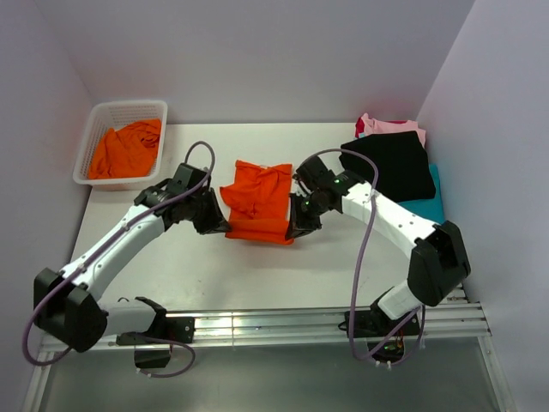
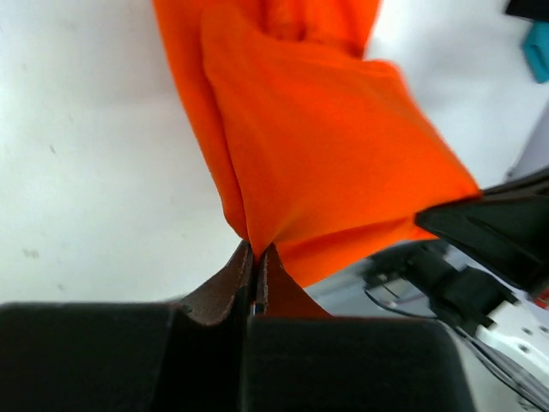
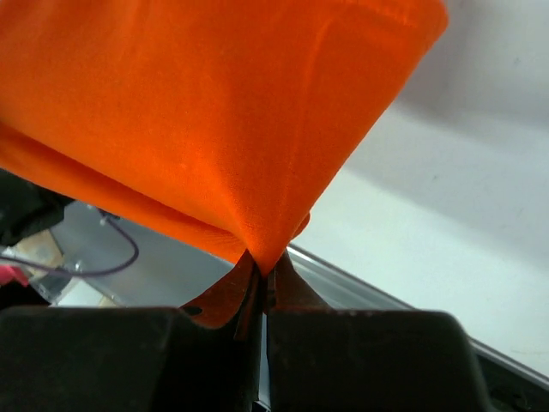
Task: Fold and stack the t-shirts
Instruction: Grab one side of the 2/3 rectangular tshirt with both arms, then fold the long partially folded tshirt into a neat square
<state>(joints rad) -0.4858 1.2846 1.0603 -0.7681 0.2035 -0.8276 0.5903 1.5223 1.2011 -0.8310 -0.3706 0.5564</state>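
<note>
A bright orange t-shirt (image 1: 259, 202) lies partly folded in the middle of the white table. My left gripper (image 1: 221, 225) is shut on its near left corner, seen pinched in the left wrist view (image 2: 256, 251). My right gripper (image 1: 296, 227) is shut on its near right corner, seen in the right wrist view (image 3: 268, 268). Both hold the near edge lifted above the table. The shirt fills part of the left wrist view (image 2: 326, 163) and part of the right wrist view (image 3: 214, 112). Folded black (image 1: 390, 166), pink (image 1: 390, 126) and teal (image 1: 433, 202) shirts lie stacked at the right.
A white mesh basket (image 1: 90, 142) at the back left holds more orange shirts (image 1: 127, 150). A metal rail (image 1: 274, 324) runs along the near table edge. Grey walls close in at the back and both sides.
</note>
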